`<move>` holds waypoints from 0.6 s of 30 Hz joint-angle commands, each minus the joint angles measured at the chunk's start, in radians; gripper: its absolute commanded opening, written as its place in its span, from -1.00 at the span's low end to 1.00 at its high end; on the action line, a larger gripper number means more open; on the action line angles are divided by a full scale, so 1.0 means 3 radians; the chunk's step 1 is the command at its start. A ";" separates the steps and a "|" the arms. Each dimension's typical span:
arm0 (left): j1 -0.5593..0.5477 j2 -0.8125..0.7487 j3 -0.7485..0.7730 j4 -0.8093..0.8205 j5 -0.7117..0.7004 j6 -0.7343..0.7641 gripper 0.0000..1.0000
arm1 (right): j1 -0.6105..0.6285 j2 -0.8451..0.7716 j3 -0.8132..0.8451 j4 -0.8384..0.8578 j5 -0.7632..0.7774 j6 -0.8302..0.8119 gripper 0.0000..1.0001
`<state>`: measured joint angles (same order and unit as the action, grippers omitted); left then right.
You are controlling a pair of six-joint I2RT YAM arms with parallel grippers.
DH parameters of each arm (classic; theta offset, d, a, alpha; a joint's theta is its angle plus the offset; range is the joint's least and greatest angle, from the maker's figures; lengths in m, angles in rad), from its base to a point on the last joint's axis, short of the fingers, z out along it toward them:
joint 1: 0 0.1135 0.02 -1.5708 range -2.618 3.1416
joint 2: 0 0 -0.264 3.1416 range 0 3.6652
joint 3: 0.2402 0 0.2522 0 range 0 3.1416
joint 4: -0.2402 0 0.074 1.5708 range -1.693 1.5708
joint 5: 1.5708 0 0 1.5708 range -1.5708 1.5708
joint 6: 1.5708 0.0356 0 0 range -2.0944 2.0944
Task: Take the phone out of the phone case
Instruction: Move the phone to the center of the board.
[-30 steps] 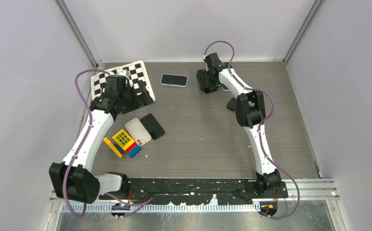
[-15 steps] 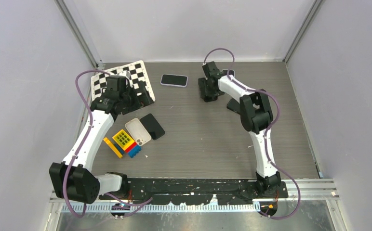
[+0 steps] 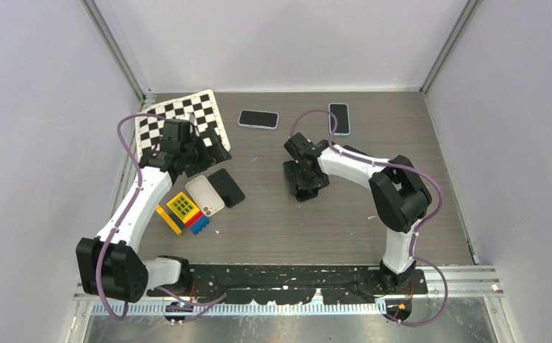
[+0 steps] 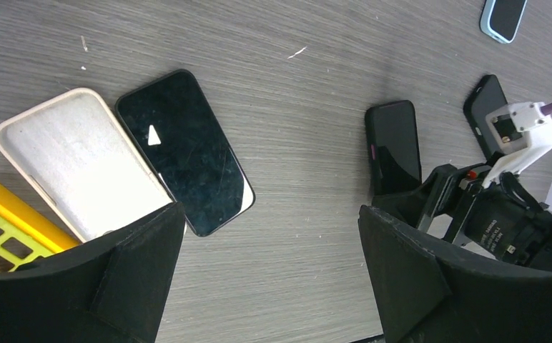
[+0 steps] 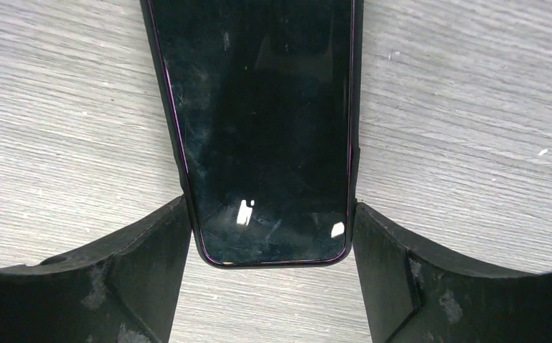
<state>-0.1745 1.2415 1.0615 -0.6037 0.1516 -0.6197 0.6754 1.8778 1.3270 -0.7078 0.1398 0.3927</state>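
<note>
A dark phone in a black case with a thin purple rim (image 5: 262, 121) lies flat on the table. My right gripper (image 5: 269, 271) is opening at its near end, one finger against each long edge. In the top view the right gripper (image 3: 302, 179) stands mid-table and hides that phone. The left wrist view shows the cased phone (image 4: 392, 146) beside the right gripper. My left gripper (image 4: 269, 286) is open and empty, above bare table right of a bare black phone (image 4: 184, 150) and an empty white case (image 4: 73, 161). In the top view the left gripper (image 3: 203, 151) is near the checkerboard.
A checkerboard mat (image 3: 180, 118) lies at the back left. Yellow, red and blue toy blocks (image 3: 184, 211) sit left of the white case (image 3: 205, 194). A lilac-cased phone (image 3: 259, 119) and a blue-cased phone (image 3: 339, 118) lie at the back. Another dark phone (image 4: 488, 107) lies by the right arm.
My right gripper has moved from the back of the table toward the near centre and slightly left, uncovering the blue-cased phone. The left gripper has shifted slightly.
</note>
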 commanded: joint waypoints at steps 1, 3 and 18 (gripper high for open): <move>0.0014 -0.0016 0.0001 0.0197 0.0022 -0.0038 0.87 | -0.0055 -0.0018 -0.0055 0.0000 0.0011 0.0070 0.70; 0.0014 -0.0025 0.0000 0.0193 0.0008 -0.0032 0.87 | -0.0053 0.0049 -0.0012 0.0008 0.0048 0.0020 0.87; 0.0013 -0.0158 0.0122 0.0012 -0.0108 0.0064 0.88 | -0.0063 0.0561 0.0411 0.0121 0.0292 -0.0177 0.94</move>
<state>-0.1745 1.2392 1.0615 -0.5930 0.1410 -0.6209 0.6609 1.9892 1.4063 -0.7124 0.1406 0.3473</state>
